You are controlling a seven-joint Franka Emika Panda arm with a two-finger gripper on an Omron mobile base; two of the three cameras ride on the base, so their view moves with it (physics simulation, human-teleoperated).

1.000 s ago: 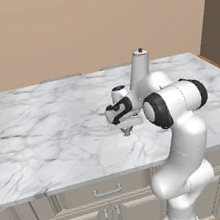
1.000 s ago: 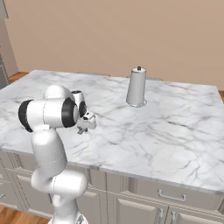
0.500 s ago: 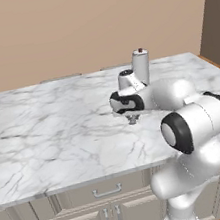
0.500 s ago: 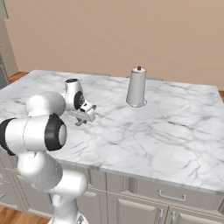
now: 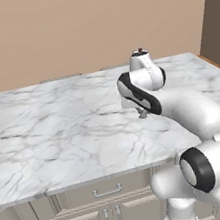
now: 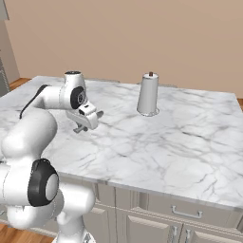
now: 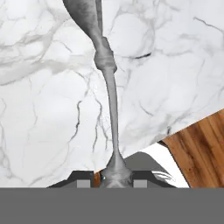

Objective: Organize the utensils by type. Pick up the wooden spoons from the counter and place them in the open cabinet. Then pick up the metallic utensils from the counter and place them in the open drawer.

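The gripper (image 7: 114, 177) pinches the bowl end of the small silver spoon (image 7: 107, 74), and the thin shiny spoon sticks straight out from the fingers, long and narrow, with its thicker handle end farthest away. It hangs above the counter (image 5: 60, 135), a wide flat white marble top with grey veins (smooth and bare all around the hand). A tall grey canister (image 6: 148, 95) stands well off to the right, and the counter's edge with brown wood floor (image 7: 199, 148) beyond shows in the hand view.
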